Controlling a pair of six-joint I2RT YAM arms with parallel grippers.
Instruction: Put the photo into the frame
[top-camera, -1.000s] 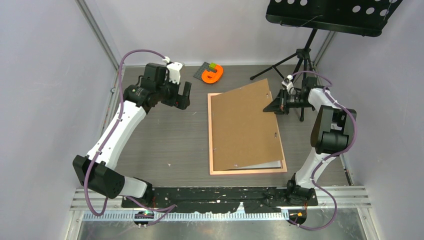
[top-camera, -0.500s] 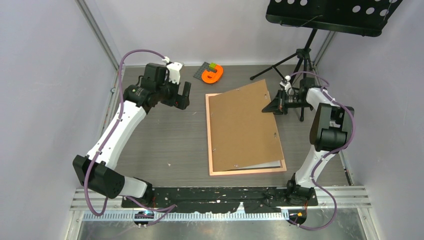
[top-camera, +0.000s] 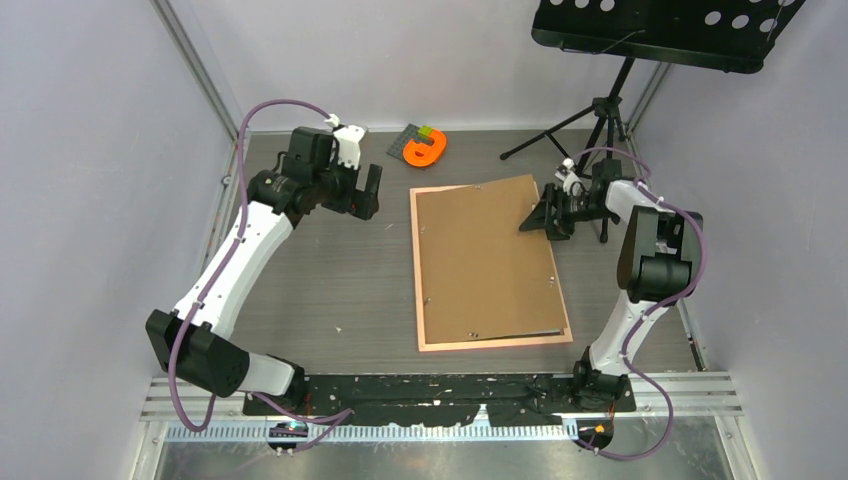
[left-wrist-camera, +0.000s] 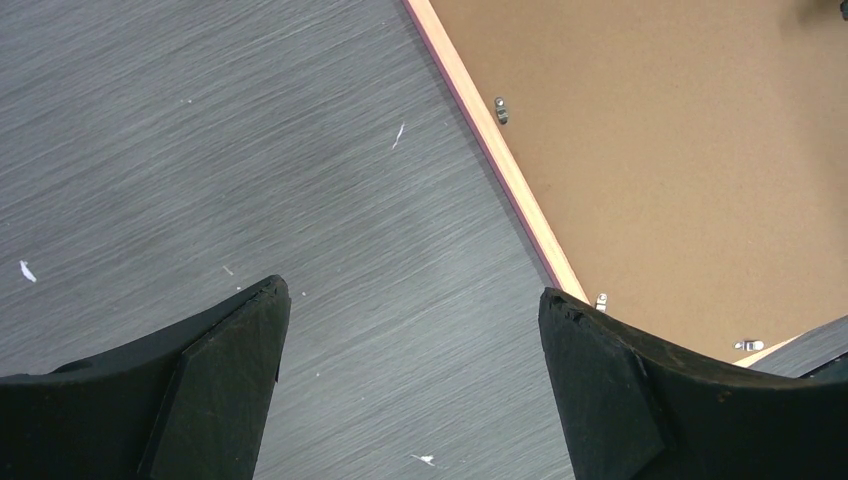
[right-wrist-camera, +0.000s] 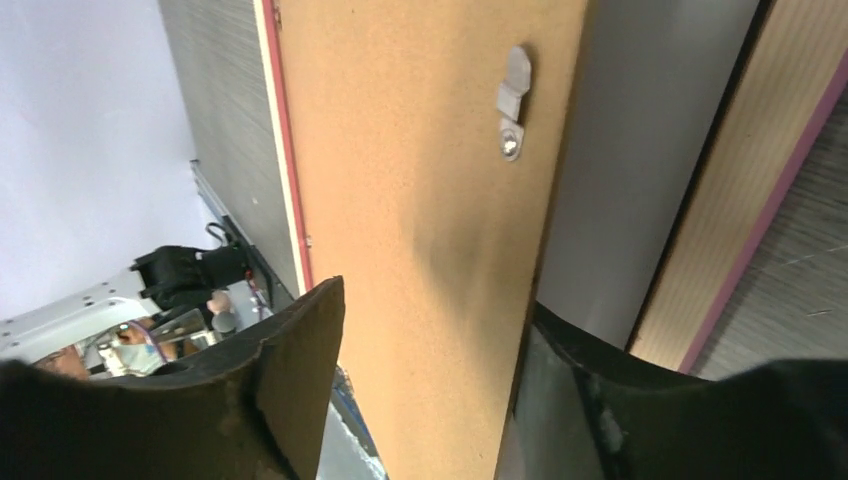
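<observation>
At the right side of the frame, my right gripper straddles the backing board edge, jaws parted, contact unclear; left gripper spread wide.

We see pale lilac walls on three sides, evenly lit. A dark grey wood-grain table lies between them, with a metal rail along its near edge. A black perforated music stand on a tripod stands far right.
</observation>
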